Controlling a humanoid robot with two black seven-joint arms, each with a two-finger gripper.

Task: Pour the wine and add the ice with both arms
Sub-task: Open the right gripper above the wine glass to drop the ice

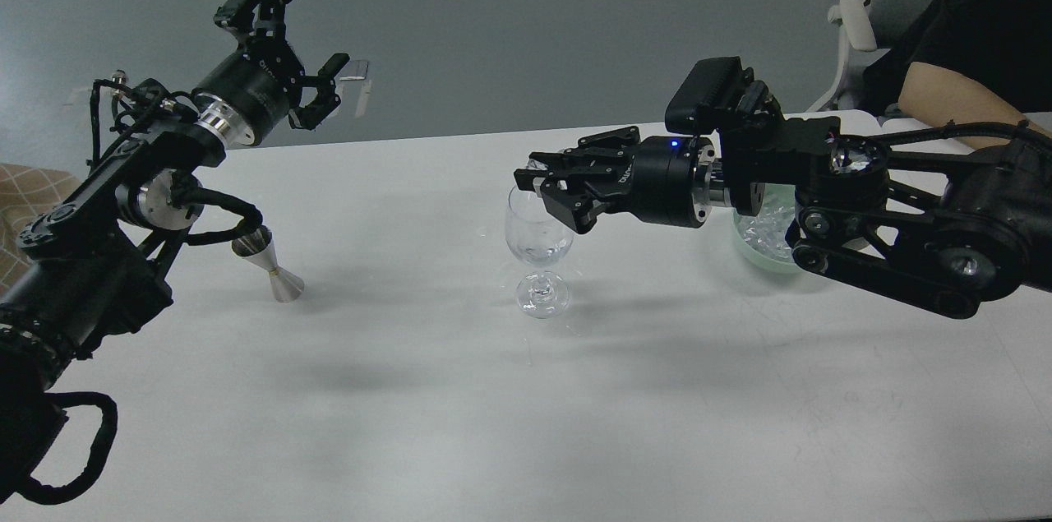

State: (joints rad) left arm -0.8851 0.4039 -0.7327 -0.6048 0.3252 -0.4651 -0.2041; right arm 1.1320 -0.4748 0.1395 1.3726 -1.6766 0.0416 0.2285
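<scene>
Here, head view:
Table: a white table (509, 407) fills the lower part of the view, with grey floor beyond it.
Wine glass: a clear stemmed wine glass (538, 247) stands upright near the middle of the table; its bowl looks colourless, with some glints low inside that I cannot identify.
Right arm: the black right arm (888, 210) reaches in from the right, level over the table.
Right gripper: the right gripper (538, 177) sits directly over the rim of the wine glass; its fingers are drawn close together around something small and clear at the tips, though whether that is an ice cube I cannot tell for certain.
Ice: a heap of small, glassy, colourless cubes, the ice (768, 230), lies in a pale green bowl (760, 259) on the table, right of the wine glass and largely hidden behind the right arm.
Left arm: the left arm (107, 201) rises from the lower left, with silver joint rings and looped black cables.
Left gripper: the left gripper (308, 33) is held high above the table top, fingers spread wide and holding nothing.
Jigger: a silver hourglass-shaped jigger (271, 263) stands on the table just below the left arm, well apart from the wine glass.
Person: a bare forearm (953, 99) and black sleeve show at the upper right, beside a grey chair (888, 4).
</scene>
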